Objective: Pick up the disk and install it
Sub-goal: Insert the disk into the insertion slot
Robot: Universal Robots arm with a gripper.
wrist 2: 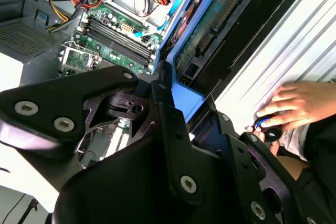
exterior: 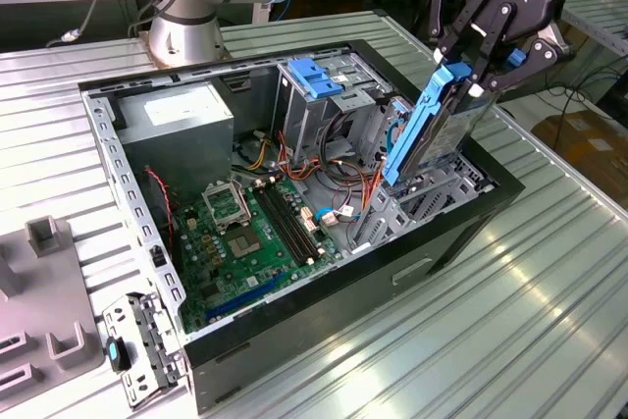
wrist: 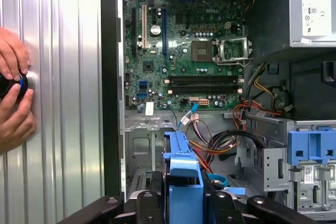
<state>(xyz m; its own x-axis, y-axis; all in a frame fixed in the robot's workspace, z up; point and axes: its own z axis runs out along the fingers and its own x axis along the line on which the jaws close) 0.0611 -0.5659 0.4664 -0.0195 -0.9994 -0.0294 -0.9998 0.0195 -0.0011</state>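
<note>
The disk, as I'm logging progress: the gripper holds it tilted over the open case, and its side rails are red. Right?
No: the side rails are blue, as the exterior view shows. The gripper does hold the disk tilted over the open case.

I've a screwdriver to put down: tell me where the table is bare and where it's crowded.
Bare: the ribbed table between the case's black wall and the exterior view's lower right edge. Crowded: the grey fixtures on that view's left, the cables inside the case, and the bay corner where the hand holds the disk.
</note>
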